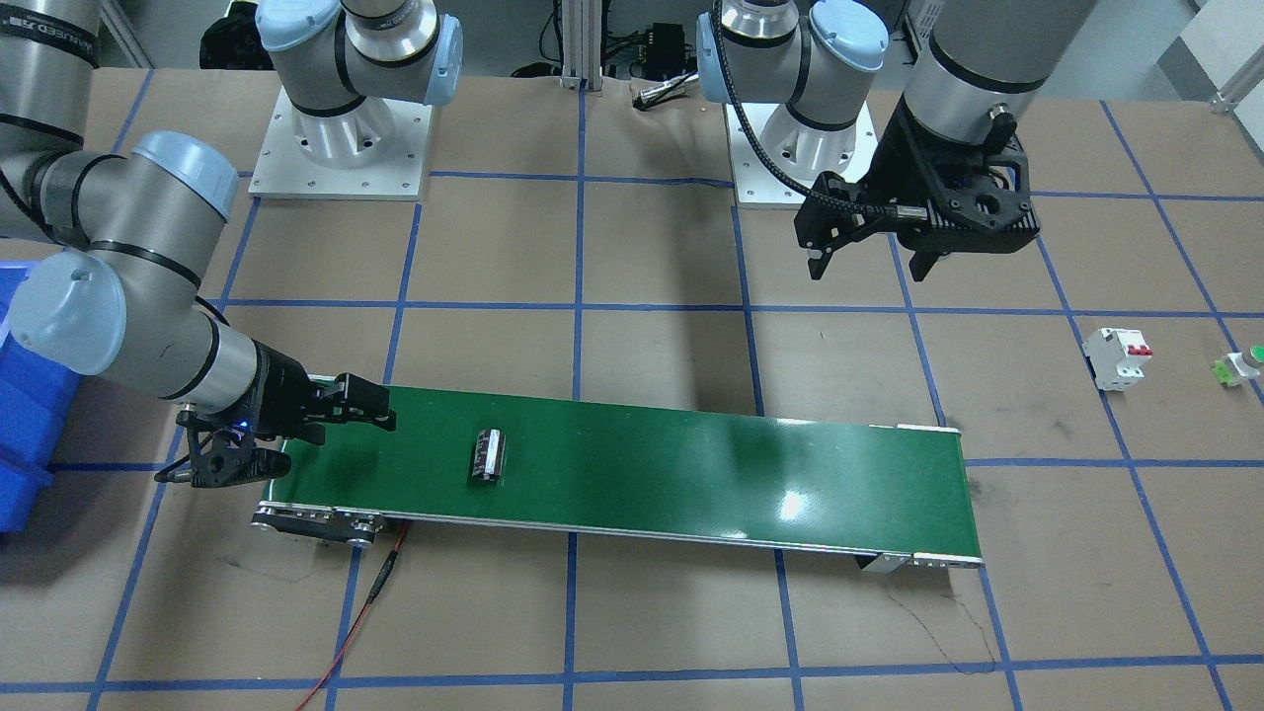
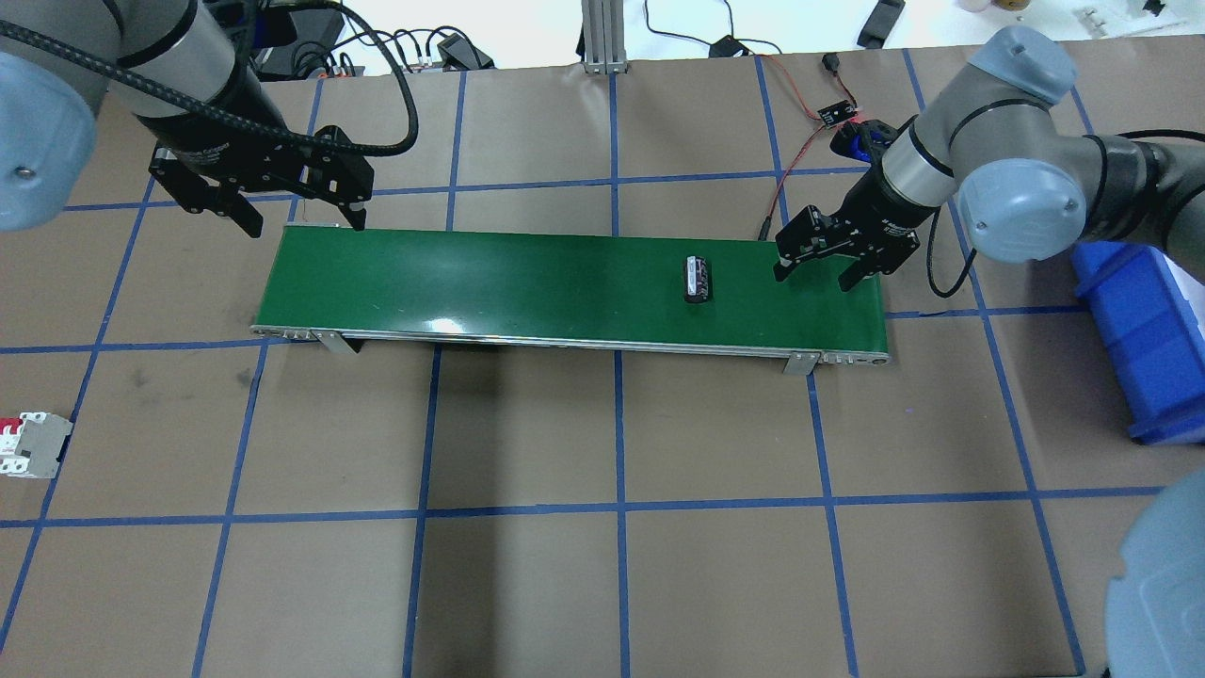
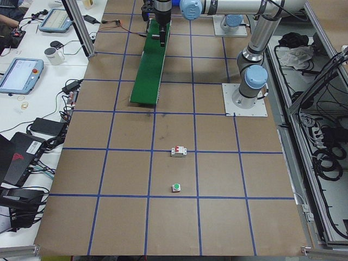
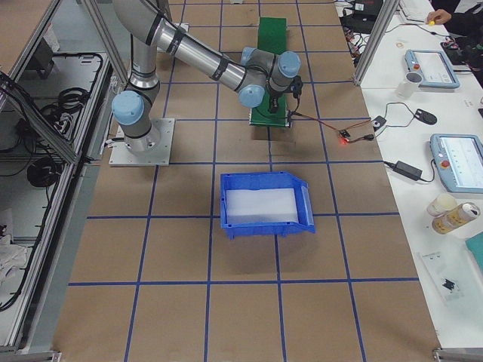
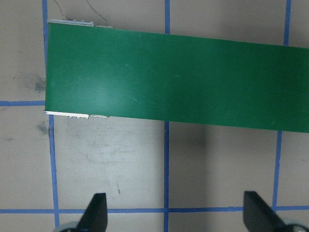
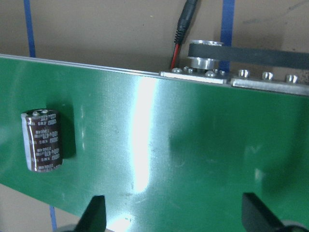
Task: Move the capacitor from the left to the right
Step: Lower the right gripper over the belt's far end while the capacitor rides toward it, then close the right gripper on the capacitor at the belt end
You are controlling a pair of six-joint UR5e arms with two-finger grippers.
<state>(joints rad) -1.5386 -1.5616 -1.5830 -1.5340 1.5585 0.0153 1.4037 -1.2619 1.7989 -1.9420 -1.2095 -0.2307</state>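
Note:
The capacitor (image 1: pixel 489 456), a dark brown stubby cylinder with pale print, lies on its side on the green conveyor belt (image 1: pixel 691 464), towards the belt's right end. It also shows in the overhead view (image 2: pixel 698 281) and at the left of the right wrist view (image 6: pixel 43 140). My right gripper (image 2: pixel 814 278) is open and empty, low over the belt's right end, a short way to the right of the capacitor. My left gripper (image 2: pixel 308 226) is open and empty, raised above the table just behind the belt's left end (image 5: pixel 63 67).
A white circuit breaker with red switches (image 1: pixel 1118 357) and a green-capped push button (image 1: pixel 1242 365) stand on the table beyond the belt's left end. A blue bin (image 2: pixel 1144 348) sits past the belt's right end. A red wire (image 1: pixel 365 602) trails from the belt's motor.

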